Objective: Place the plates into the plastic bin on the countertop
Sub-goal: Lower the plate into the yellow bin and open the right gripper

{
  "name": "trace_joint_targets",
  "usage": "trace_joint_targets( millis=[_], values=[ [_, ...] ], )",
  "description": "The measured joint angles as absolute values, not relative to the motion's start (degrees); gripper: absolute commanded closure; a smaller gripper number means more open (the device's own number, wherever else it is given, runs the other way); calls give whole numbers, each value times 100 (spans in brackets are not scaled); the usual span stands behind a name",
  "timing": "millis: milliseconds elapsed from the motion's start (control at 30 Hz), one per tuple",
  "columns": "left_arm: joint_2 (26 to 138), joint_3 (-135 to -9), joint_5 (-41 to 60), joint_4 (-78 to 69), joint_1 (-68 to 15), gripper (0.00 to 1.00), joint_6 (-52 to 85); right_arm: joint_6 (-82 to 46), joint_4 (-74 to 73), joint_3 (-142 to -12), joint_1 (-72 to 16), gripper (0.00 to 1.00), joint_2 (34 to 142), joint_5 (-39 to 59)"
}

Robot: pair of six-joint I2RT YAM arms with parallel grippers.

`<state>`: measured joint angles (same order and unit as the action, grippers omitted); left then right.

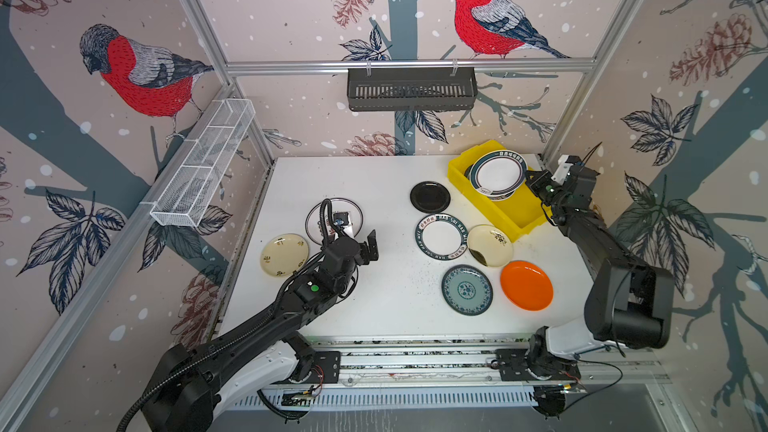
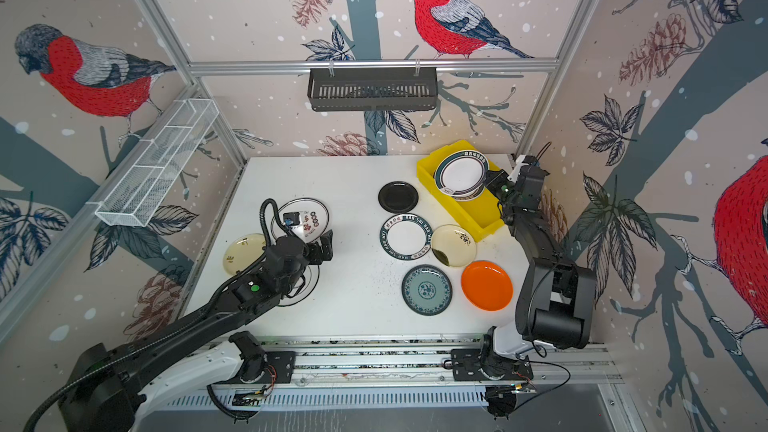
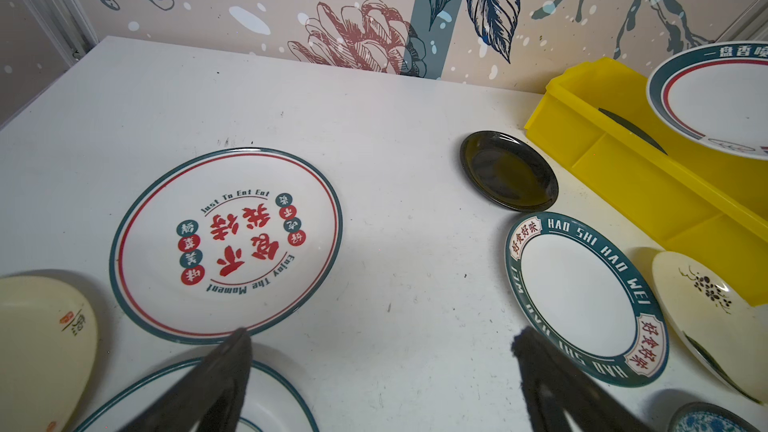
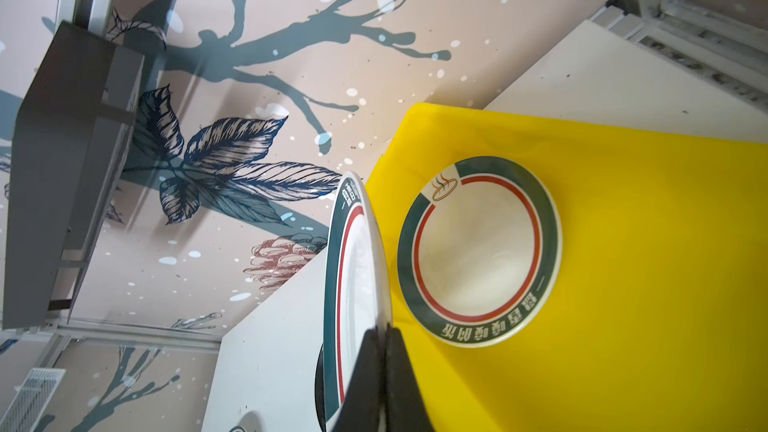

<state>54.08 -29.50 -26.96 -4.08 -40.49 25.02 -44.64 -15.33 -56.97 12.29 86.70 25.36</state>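
When you look across both top views, with twelve o'clock at the far edge of the table (image 1: 374, 184), the yellow bin (image 1: 519, 218) sits at two o'clock. Your right tool (image 1: 532, 183) is clamped on the rim of a green-rimmed white plate (image 1: 496, 173) and holds it tilted over the bin's far half. Your left tool (image 1: 370, 248) hangs just toward nine o'clock from the middle, jaws wide and nothing between them, just beside a red-lettered plate (image 2: 311, 209) at ten. Lying on the table are:
- a cream plate (image 1: 284, 255) at nine
- a black plate (image 1: 430, 196) at one
- a lettered-rim plate (image 1: 441, 237) and a second cream plate (image 1: 490, 245) toward three
- a teal-patterned plate (image 1: 466, 289) at five
- an orange plate (image 1: 526, 285) at four

Through your left wrist camera, the left tool's fingers (image 3: 232, 367) stand far apart over bare table. The red-lettered plate is by one tip and the lettered-rim plate by the other.

Through your right wrist camera, the right tool's fingers (image 4: 365, 367) pinch the held plate edge-on. Beside it a matching plate (image 4: 478, 251) lies flat on the bin's floor.
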Motion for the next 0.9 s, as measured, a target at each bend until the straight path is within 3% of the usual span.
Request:
trace_joint_targets(
  millis=[900],
  values=[
    [5404, -3085, -2676, -355, -4049, 2, 2508, -4357, -1778, -6567, 1227, 100, 10053, 2064]
  ],
)
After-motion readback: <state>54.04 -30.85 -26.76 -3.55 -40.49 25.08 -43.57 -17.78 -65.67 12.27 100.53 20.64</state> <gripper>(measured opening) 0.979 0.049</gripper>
